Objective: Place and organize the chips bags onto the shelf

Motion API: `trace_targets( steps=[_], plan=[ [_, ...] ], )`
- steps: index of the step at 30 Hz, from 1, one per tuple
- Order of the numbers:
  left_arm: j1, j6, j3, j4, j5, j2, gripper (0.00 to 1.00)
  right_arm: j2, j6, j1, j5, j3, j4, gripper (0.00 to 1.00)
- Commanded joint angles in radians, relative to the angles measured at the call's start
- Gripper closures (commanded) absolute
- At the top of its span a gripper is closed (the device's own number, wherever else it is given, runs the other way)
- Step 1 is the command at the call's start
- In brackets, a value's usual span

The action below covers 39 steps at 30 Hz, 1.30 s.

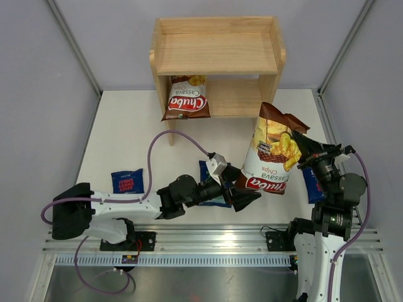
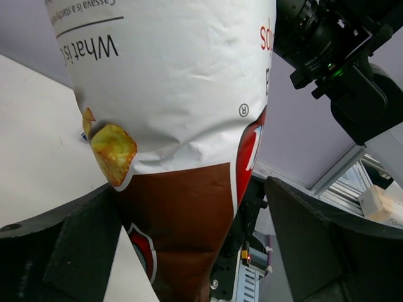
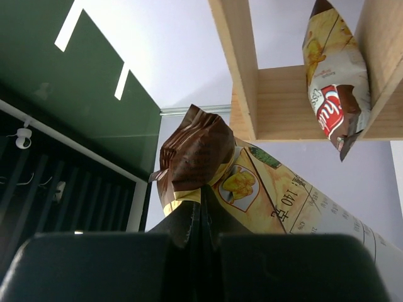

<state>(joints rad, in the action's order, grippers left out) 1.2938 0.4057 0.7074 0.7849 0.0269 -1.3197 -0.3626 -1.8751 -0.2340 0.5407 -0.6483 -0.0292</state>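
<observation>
A large brown-and-white Chuba chips bag (image 1: 271,157) hangs upside down in the air right of centre. My right gripper (image 1: 302,148) is shut on its side edge, as the right wrist view (image 3: 203,214) shows. My left gripper (image 1: 244,192) is open, its fingers wide apart around the bag's lower end (image 2: 176,94). One finger touches the bag and the other stands apart. A second Chuba bag (image 1: 186,97) leans on the left of the lower tier of the wooden shelf (image 1: 217,53). Three blue Burts bags lie on the table: left (image 1: 128,181), under my left arm (image 1: 211,182), and under my right arm (image 1: 312,184).
The shelf stands at the back centre, its top tier bare and the right half of its lower tier (image 1: 236,97) bare. Grey walls with metal frame posts close in the table on both sides. The shelf and the stored bag (image 3: 334,82) show in the right wrist view.
</observation>
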Motion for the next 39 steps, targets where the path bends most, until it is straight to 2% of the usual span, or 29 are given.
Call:
trace_targets(
  steps=[1, 4, 5, 7, 8, 9, 11, 12, 15, 16, 19, 20, 22, 23, 26, 28, 30, 31, 34, 36, 39],
  plan=[
    [0.031, -0.036, 0.006, 0.211, 0.047, 0.019, 0.12, 0.014, -0.047, -0.004, 0.033, -0.063, 0.055, 1.0],
    [0.042, -0.038, 0.013, 0.212, 0.071, 0.036, 0.26, 0.031, -0.048, -0.004, 0.031, -0.051, 0.043, 1.0],
    [0.044, -0.036, 0.021, 0.202, 0.082, 0.04, 0.46, 0.033, -0.05, -0.004, 0.031, -0.047, 0.043, 1.0],
    [0.047, -0.034, 0.024, 0.175, 0.1, 0.059, 0.62, 0.036, -0.041, -0.002, 0.033, -0.039, 0.038, 1.0],
    [0.048, -0.031, 0.021, 0.168, 0.117, 0.069, 0.65, 0.036, -0.036, 0.001, 0.031, -0.036, 0.035, 1.0],
    [0.048, -0.018, 0.008, 0.157, 0.125, 0.079, 0.76, 0.039, -0.021, 0.002, 0.025, -0.028, 0.034, 1.0],
    [0.048, 0.001, -0.009, 0.149, 0.134, 0.111, 0.81, 0.04, -0.003, 0.005, 0.021, -0.019, 0.005, 1.0],
    [0.048, 0.007, -0.022, 0.13, 0.136, 0.12, 0.85, 0.042, 0.016, 0.005, 0.015, -0.013, 0.003, 0.93],
    [0.048, 0.039, -0.042, 0.064, 0.11, 0.16, 0.9, 0.048, 0.092, 0.009, -0.007, -0.03, -0.037, 0.77],
    [0.048, 0.048, -0.048, 0.05, 0.097, 0.169, 0.91, 0.042, 0.12, 0.009, -0.01, -0.04, -0.069, 0.67],
    [0.048, 0.097, -0.089, -0.013, 0.038, 0.22, 0.94, 0.008, 0.253, 0.01, -0.019, -0.089, -0.13, 0.54],
    [0.048, 0.132, -0.109, -0.019, 0.015, 0.238, 0.94, -0.004, 0.295, 0.01, -0.016, -0.106, -0.142, 0.44],
    [0.048, 0.171, -0.147, -0.019, -0.004, 0.29, 0.94, -0.054, 0.456, 0.01, -0.004, -0.177, -0.242, 0.34],
    [0.048, 0.211, -0.186, -0.021, -0.01, 0.307, 0.94, -0.07, 0.57, 0.01, -0.005, -0.204, -0.288, 0.24],
    [0.048, 0.278, -0.207, -0.074, 0.004, 0.369, 0.96, -0.101, 0.753, 0.01, -0.051, -0.301, -0.432, 0.09],
    [0.048, 0.303, -0.195, -0.18, 0.021, 0.396, 0.98, -0.102, 0.824, 0.01, -0.076, -0.361, -0.515, 0.02],
    [0.048, 0.355, -0.181, -0.277, 0.066, 0.416, 0.97, -0.108, 0.929, 0.01, -0.12, -0.44, -0.579, 0.0],
    [0.048, 0.39, -0.175, -0.332, 0.108, 0.437, 0.96, -0.114, 1.002, 0.01, -0.152, -0.5, -0.647, 0.01],
    [0.038, 0.453, -0.149, -0.439, 0.203, 0.474, 0.94, -0.115, 1.083, 0.01, -0.2, -0.582, -0.763, 0.01],
    [0.009, 0.527, -0.111, -0.551, 0.225, 0.479, 0.92, -0.099, 1.136, 0.012, -0.234, -0.637, -0.816, 0.01],
    [-0.04, 0.553, -0.07, -0.59, 0.203, 0.464, 0.92, -0.078, 1.177, 0.012, -0.277, -0.695, -0.865, 0.01]
  ],
)
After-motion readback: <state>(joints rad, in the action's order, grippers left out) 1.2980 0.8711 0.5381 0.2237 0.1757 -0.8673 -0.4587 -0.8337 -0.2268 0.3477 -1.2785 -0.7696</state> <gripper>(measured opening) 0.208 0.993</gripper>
